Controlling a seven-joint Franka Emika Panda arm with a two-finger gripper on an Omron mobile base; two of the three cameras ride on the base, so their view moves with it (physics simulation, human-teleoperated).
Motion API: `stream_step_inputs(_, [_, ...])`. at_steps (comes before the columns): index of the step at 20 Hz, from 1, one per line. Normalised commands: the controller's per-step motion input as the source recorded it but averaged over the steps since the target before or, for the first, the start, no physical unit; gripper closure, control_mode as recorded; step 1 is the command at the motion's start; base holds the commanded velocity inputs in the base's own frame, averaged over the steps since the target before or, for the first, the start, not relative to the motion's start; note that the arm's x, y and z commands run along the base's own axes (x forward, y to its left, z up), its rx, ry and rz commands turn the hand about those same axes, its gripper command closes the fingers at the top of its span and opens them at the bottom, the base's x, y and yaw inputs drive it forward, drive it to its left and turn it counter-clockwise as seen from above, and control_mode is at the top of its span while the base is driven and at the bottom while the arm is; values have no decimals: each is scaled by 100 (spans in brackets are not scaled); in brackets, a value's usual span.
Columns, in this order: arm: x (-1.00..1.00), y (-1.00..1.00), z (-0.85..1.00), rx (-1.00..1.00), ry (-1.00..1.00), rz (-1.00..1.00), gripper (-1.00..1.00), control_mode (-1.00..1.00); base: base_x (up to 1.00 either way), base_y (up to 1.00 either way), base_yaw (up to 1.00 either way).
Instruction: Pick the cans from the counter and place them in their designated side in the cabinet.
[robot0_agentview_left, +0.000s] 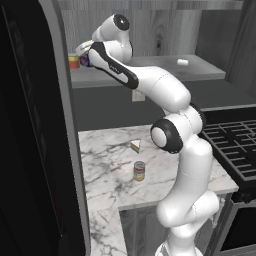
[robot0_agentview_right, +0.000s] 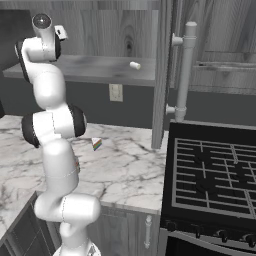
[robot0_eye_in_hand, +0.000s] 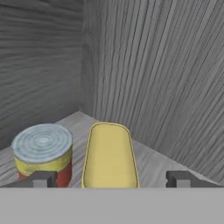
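Gripper (robot0_eye_in_hand: 112, 178): jaws standing wide, holding nothing, straddling the boxy can (robot0_eye_in_hand: 109, 155).
Boxy can: sitting yellow top up on the cabinet shelf (robot0_agentview_left: 200, 70), just beside the short red-and-yellow can (robot0_eye_in_hand: 43, 153).
Round can (robot0_agentview_left: 139, 171): waiting upright on the counter (robot0_agentview_left: 105, 160).

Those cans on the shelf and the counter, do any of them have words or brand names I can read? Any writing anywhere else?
None can be read.
Round can on the cabinet shelf: plain yellow and red bands, no lettering.
Yellow-topped can beside it: blank top.
Can on the counter: label too small and blurred.
Wall outlet: no markings.
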Motion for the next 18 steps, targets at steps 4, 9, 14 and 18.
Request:
stream_step_inputs(4, [-12, 0, 6, 0, -12, 2, -100, -100, 0, 0, 0])
stream_step_inputs(9, [-22, 0, 0, 0, -14, 3, -100, -100, 0, 0, 0])
stream_step_inputs(14, [-27, 0, 0, 0, -15, 2, -100, -100, 0, 0, 0])
stream_step_inputs(18, [-32, -7, 1, 0, -17, 3, -100, -100, 0, 0, 0])
